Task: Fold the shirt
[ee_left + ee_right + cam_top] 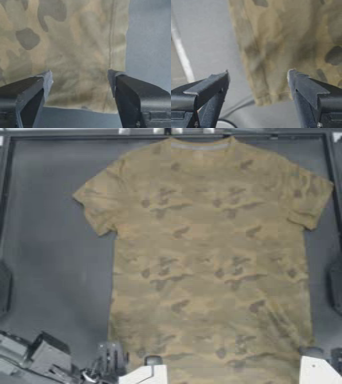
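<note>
The shirt (pixel 207 253) lies flat and spread out on the dark table (pixel 53 278), neckband at the far edge and hem toward me. My left claw (pixel 78 82) hangs spread wide over the hem's left corner, and my right claw (pixel 258 85) is spread just as wide above the right corner.

Dark grey angular jaws on left hand (pixel 78 82) and right hand (pixel 258 81) (white housings seen from above)
</note>
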